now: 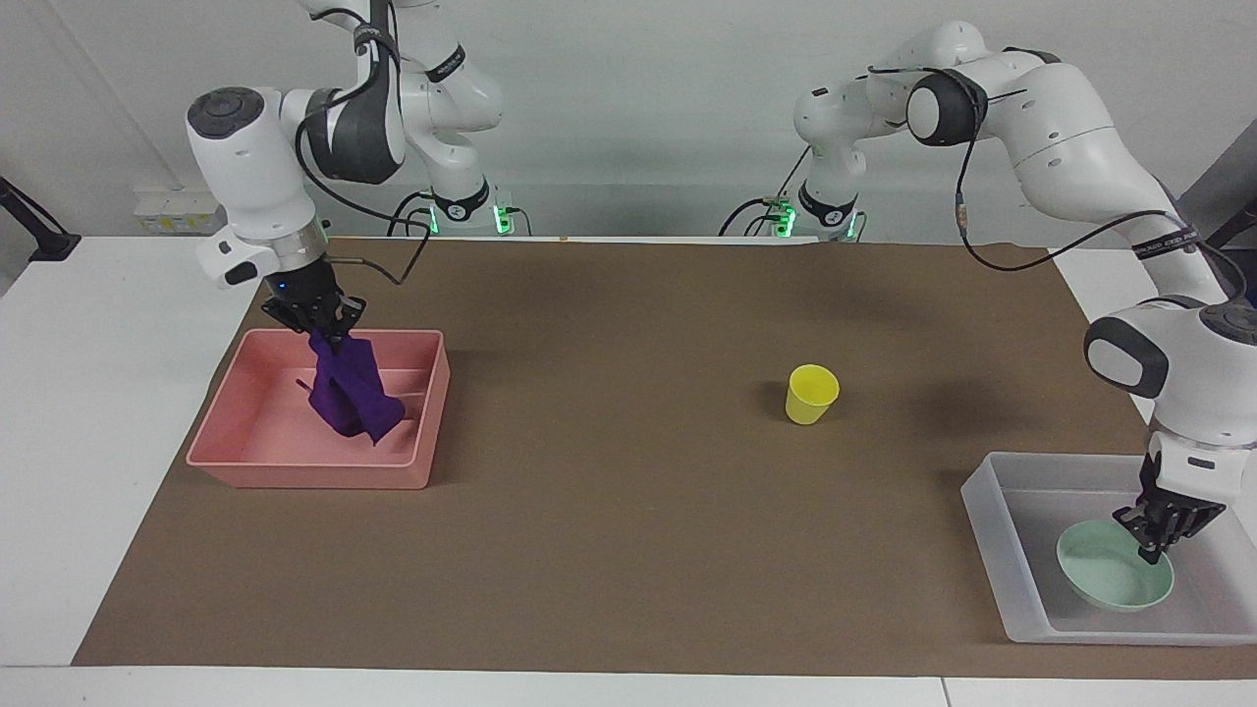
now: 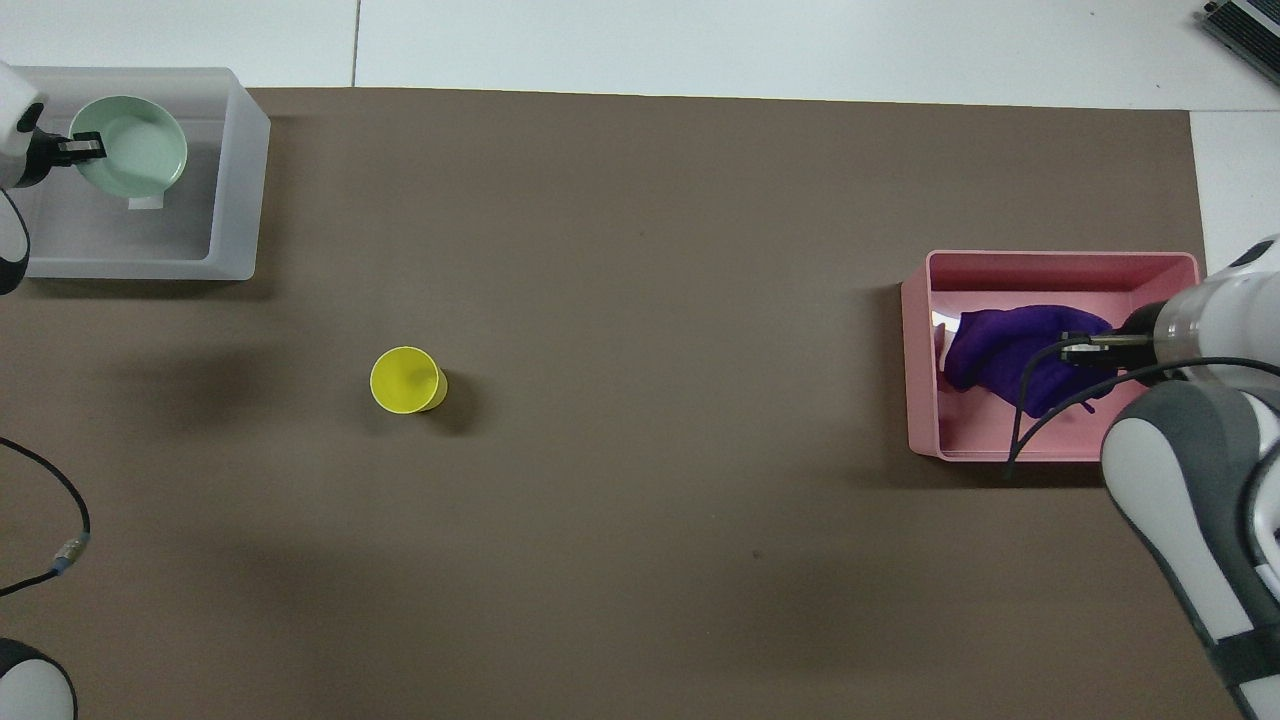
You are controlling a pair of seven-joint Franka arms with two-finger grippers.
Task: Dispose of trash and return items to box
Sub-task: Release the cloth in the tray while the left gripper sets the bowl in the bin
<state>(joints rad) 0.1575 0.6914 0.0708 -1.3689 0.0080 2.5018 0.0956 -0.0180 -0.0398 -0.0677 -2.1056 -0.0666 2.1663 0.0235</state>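
Note:
My right gripper (image 1: 324, 329) is shut on the top of the purple rag (image 1: 350, 399), just above the pink bin (image 1: 304, 477). The rag hangs down into the bin, and its lower end reaches the bin's bottom. In the overhead view the right gripper (image 2: 1085, 345) and rag (image 2: 1000, 345) are inside the bin (image 2: 1060, 262). My left gripper (image 1: 1157, 546) is shut on the rim of the mint-green bowl (image 1: 1110, 579), which is low inside the translucent tray (image 1: 1002, 520). The overhead view shows the left gripper (image 2: 85, 148), bowl (image 2: 135, 160) and tray (image 2: 235, 170). The yellow cup (image 1: 811, 394) (image 2: 405, 380) stands upright on the mat.
A brown mat (image 1: 609, 550) covers the table between the bin and the tray. The tray's white label (image 2: 145, 202) is mostly covered by the bowl. A cable (image 2: 60, 545) hangs from the left arm.

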